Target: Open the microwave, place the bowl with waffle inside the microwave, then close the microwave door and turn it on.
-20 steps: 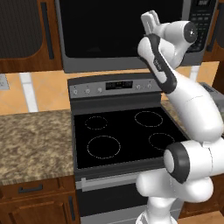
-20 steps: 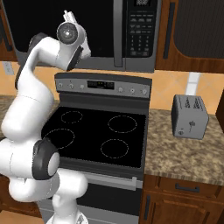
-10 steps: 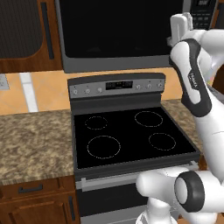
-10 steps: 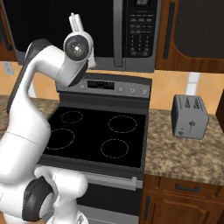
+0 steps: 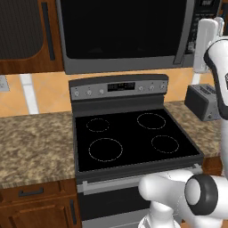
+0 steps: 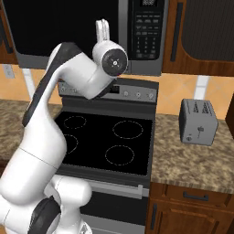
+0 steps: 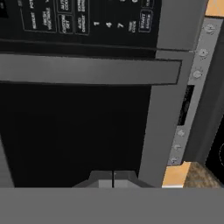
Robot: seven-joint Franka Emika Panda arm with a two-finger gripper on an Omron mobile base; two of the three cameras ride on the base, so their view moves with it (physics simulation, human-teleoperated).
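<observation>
1. The arm (image 6: 59, 105) is reaching up in front of the microwave (image 5: 124, 33), with the gripper (image 6: 102, 31) pointing up at the dark glass.
2. The gripper's fingers (image 7: 113, 177) are sitting pressed together, nothing between them.
3. The door (image 6: 64, 27) is sitting shut, flush with the frame, so this looks like the last step, turning the microwave on.
4. In the hand view the handle (image 7: 87, 70) is running as a grey bar across the glass, just beside the keypad (image 7: 83, 19), and the gripper is hanging off it, not touching.
5. Next, I reckon, the fingers need to go to the keypad and press the start button.
6. The stove (image 5: 133, 138) below is showing four bare rings; the toaster (image 6: 197, 121) is standing on the counter (image 6: 192, 160) to the right.
7. Bowl and waffle: I cannot tell where they are.
</observation>
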